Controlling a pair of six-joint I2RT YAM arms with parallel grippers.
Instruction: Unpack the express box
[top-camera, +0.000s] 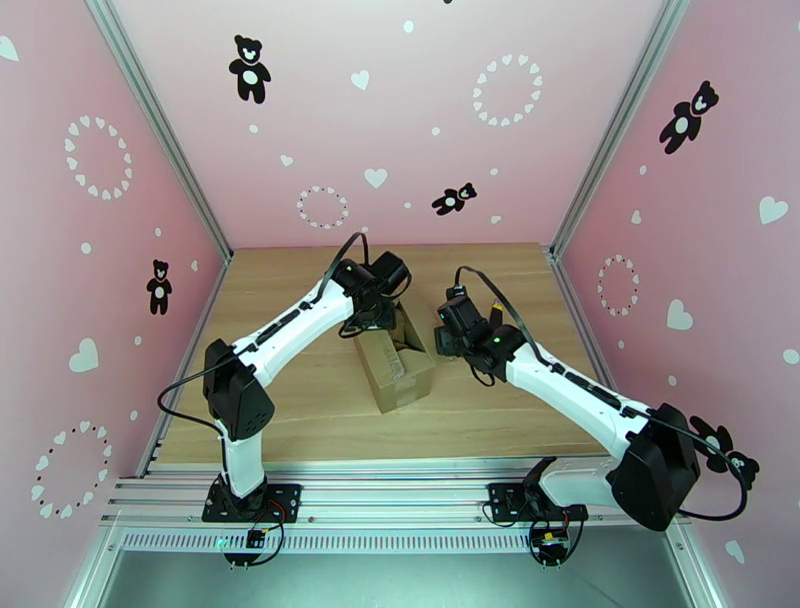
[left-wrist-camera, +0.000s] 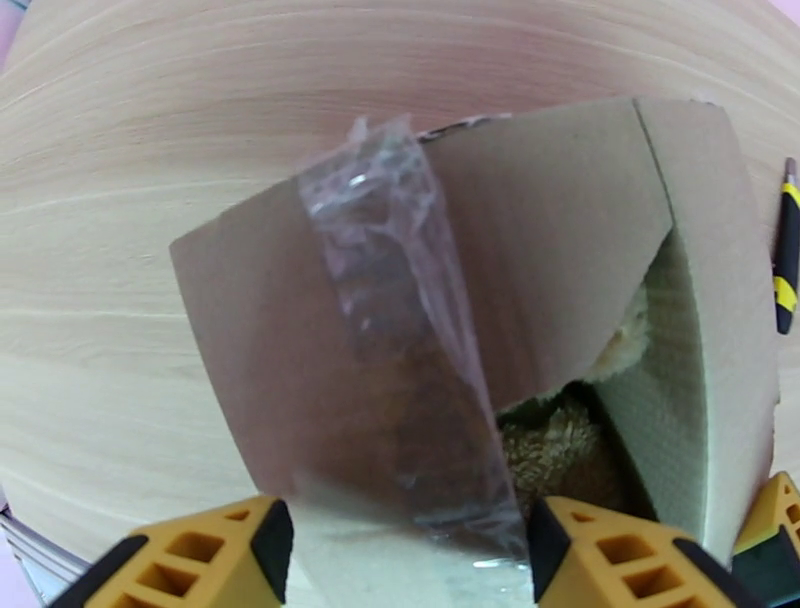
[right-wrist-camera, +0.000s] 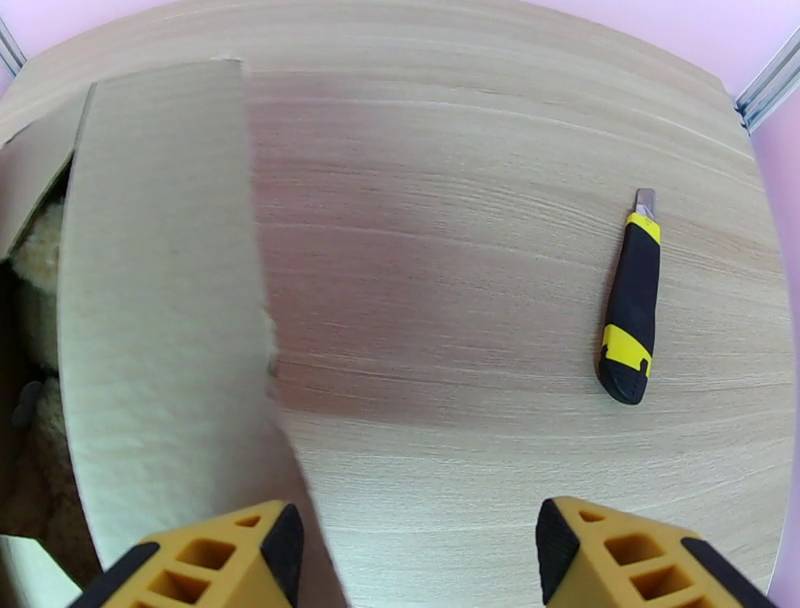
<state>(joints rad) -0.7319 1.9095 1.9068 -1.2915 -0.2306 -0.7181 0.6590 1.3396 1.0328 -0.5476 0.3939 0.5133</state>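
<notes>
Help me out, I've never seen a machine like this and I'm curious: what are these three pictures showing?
These are two robot arms bolted at the near edge of a wooden table. The overhead picture shows the left arm and right arm reaching to a cardboard box. The other two pictures come from wrist cameras, so the yellow blocks at the bottom are the left fingers and the right fingers. The box is open: crumpled clear tape clings to one flap, and a brown plush toy shows inside. A black-and-yellow utility knife lies on the table beside it. Both pairs of fingers are spread open, gripping nothing.
</notes>
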